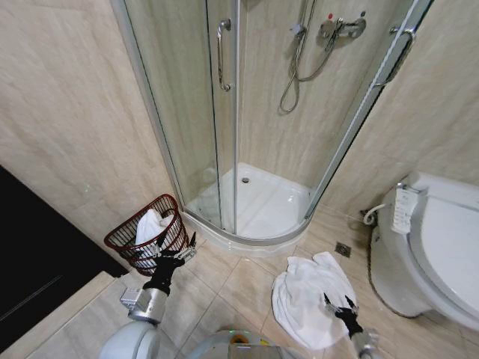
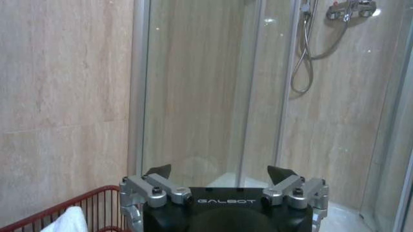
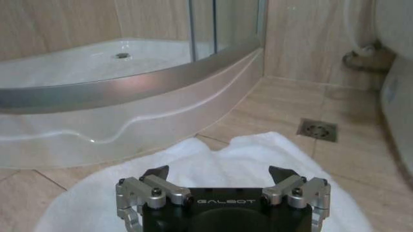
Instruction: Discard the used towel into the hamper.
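Towel (image 1: 310,298): white, crumpled on floor tiles, lower right of centre in head view; spreads under R gripper in R wrist view.
Hamper (image 1: 132,233): red-brown wire basket, lower left of head view, beside shower base; another white towel (image 1: 152,224) inside.
L gripper (image 1: 177,253): at hamper's near rim, fingers spread, grasping nothing.
R gripper (image 1: 339,303): over floor towel's lower right part, fingers apart, empty; contact w/ cloth can't tell.
Floor drain (image 3: 317,129): just past towel's edge.
Toilet (image 1: 441,247): right edge.
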Controlling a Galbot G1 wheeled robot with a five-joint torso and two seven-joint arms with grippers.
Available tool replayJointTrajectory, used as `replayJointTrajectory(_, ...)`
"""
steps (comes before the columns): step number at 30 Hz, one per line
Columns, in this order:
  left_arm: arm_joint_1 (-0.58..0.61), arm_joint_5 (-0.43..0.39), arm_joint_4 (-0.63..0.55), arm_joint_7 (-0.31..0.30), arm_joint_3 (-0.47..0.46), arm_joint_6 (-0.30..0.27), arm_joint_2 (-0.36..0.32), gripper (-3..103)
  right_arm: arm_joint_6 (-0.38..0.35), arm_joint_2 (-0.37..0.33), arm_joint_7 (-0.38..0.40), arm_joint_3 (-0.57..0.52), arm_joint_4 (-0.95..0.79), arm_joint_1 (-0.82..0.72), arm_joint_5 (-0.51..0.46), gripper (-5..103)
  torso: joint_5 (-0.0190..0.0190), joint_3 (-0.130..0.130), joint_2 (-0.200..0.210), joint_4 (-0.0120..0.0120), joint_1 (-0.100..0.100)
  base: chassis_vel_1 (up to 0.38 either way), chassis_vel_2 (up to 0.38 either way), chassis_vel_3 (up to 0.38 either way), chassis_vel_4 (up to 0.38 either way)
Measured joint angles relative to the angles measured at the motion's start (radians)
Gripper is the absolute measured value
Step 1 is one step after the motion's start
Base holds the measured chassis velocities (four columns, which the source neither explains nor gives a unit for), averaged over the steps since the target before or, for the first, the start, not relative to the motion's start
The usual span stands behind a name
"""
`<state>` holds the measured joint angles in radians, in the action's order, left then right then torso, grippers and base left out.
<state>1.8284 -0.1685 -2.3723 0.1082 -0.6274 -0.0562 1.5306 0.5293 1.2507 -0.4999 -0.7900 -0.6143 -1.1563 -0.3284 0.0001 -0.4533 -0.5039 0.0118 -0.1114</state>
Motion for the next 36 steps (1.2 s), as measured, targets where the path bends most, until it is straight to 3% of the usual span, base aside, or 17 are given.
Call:
replayJointTrajectory(18, 0.0, 0.0, 0.0, 0.0, 0.0, 0.0, 0.0, 100, -0.064, 0.03, 0.005, 0.015, 0.207, 0.141, 0.063, 100, -0.0001, -0.004, -0.007, 0.0002, -0.003, 0.0, 0.0, 0.0, 0.0)
replayJointTrajectory(24, 0.0, 0.0, 0.0, 0.0, 0.0, 0.0, 0.0, 100, -0.143, 0.023, 0.047, 0.002, 0.255, 0.172, 0.104, 100, 0.0, -0.005, -0.009, 0.0, -0.004, 0.0, 0.0, 0.0, 0.0)
replayJointTrajectory(29, 0.0, 0.0, 0.0, 0.0, 0.0, 0.0, 0.0, 100, -0.185, 0.014, 0.057, -0.006, 0.268, 0.173, 0.132, 100, -0.0001, -0.005, -0.009, 0.0001, -0.004, 0.0, 0.0, 0.0, 0.0)
replayJointTrajectory(36, 0.0, 0.0, 0.0, 0.0, 0.0, 0.0, 0.0, 100, -0.188, 0.02, 0.068, -0.004, 0.22, 0.151, 0.131, 100, 0.0, -0.003, -0.005, 0.0, -0.002, 0.0, 0.0, 0.0, 0.0)
